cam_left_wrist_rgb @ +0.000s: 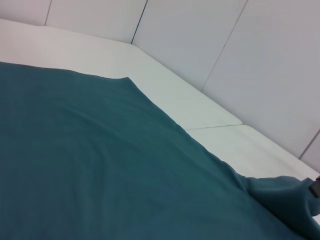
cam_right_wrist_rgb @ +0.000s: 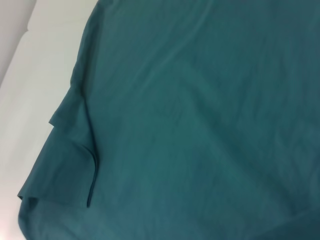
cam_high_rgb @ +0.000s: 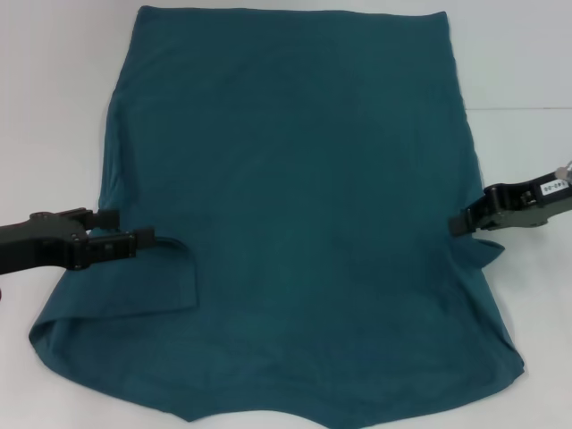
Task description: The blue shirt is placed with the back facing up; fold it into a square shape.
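The blue shirt [cam_high_rgb: 304,197] lies spread flat on the white table [cam_high_rgb: 54,107], plain side up, with no lettering showing. Its left sleeve is folded inward over the body, making a flap [cam_high_rgb: 134,281]. My left gripper [cam_high_rgb: 147,238] sits at the top corner of that flap, open. My right gripper [cam_high_rgb: 458,223] is at the shirt's right edge, shut on the cloth beside the bunched right sleeve [cam_high_rgb: 485,252]. Raised fabric [cam_left_wrist_rgb: 290,200] shows in the left wrist view. The right wrist view shows the folded left sleeve [cam_right_wrist_rgb: 65,165].
Bare white table surrounds the shirt on the left, right [cam_high_rgb: 536,116] and far sides. A seam [cam_left_wrist_rgb: 215,126] between table panels runs near the shirt's far corner. Pale walls [cam_left_wrist_rgb: 240,50] stand behind the table.
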